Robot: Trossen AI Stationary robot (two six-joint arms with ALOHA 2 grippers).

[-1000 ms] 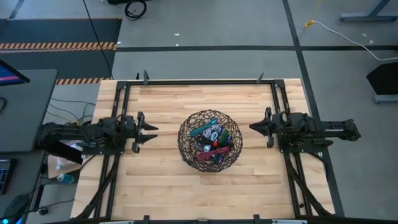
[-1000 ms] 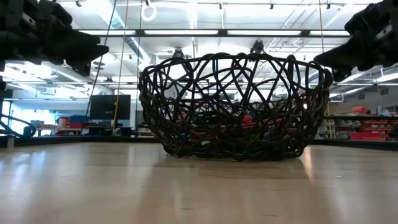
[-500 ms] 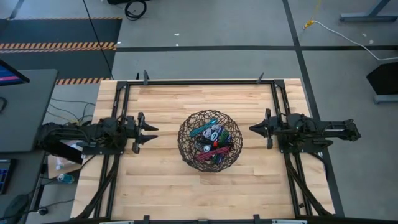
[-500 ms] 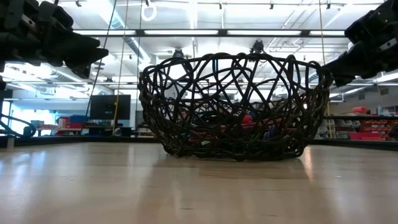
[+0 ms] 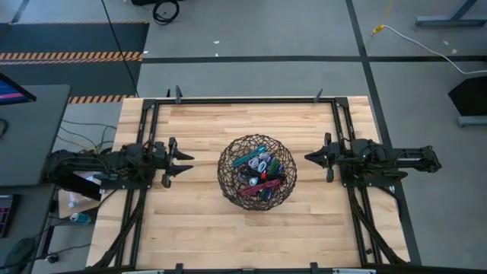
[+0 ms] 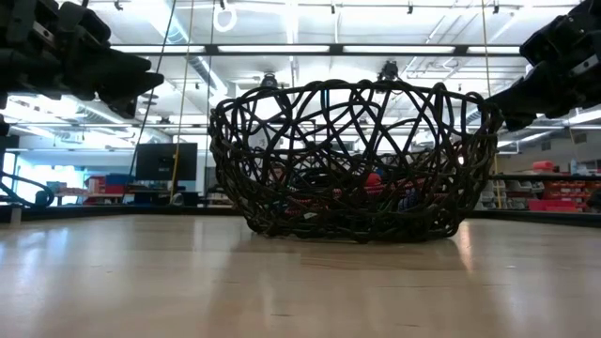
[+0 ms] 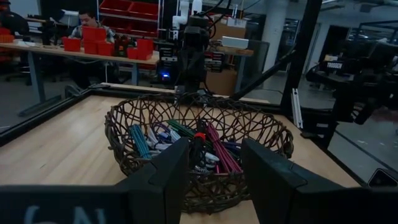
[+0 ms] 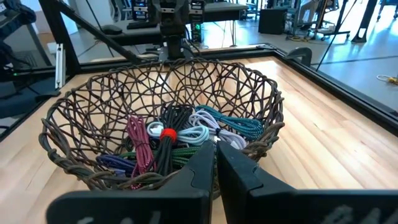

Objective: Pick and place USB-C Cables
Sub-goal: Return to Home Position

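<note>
The wire-mesh basket (image 5: 225,161) sits mid-table (image 5: 190,122), USB-C cables (image 5: 257,172) heaped inside. The left gripper (image 5: 186,163) hovers well apart on its left, fingers (image 7: 163,180) spread. The right gripper (image 5: 309,157) hovers opposite, pinched closed on nothing.

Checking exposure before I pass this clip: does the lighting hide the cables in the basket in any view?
High view: even light; the coiled coloured USB-C cables read clearly inside the round dark wire-mesh basket. Low view: bright ceiling lights behind turn the basket into a silhouette, cables mostly hidden, and a sheen lies on the wooden table. Right wrist view: cables well lit. Left wrist view: dim, but cables still visible.
</note>
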